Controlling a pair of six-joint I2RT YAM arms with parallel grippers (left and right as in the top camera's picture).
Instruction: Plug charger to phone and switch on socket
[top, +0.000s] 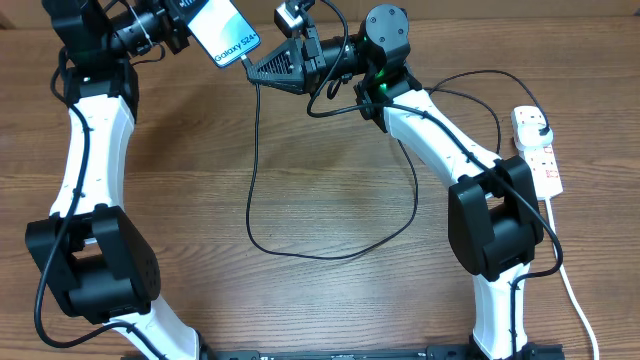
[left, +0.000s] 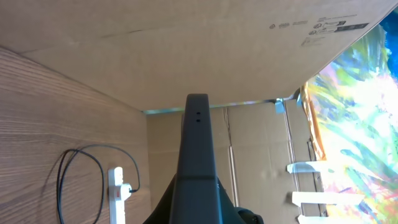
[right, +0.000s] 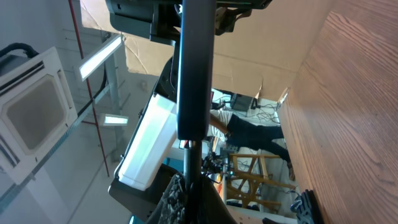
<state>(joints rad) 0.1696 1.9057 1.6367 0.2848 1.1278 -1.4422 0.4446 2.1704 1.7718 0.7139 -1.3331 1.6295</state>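
Observation:
The phone (top: 226, 32), its cyan screen reading "Galaxy S24", is lifted off the table at the back with my left gripper (top: 186, 36) shut on its far end. In the left wrist view the phone (left: 197, 155) shows edge-on as a dark bar. My right gripper (top: 257, 72) is shut on the connector end of the charger (top: 254, 170), right at the phone's lower edge. In the right wrist view the connector (right: 190, 148) meets the end of the phone (right: 193, 68); how deep it sits I cannot tell. The black cable loops over the table to its plug (top: 538, 127) in the socket (top: 545, 165).
The socket's thick white cord (top: 575, 300) runs down the right side towards the front edge. The cable's loop (top: 330, 252) lies on the wooden table (top: 330, 150) between the two arms. A cardboard wall (left: 186, 56) stands behind the table.

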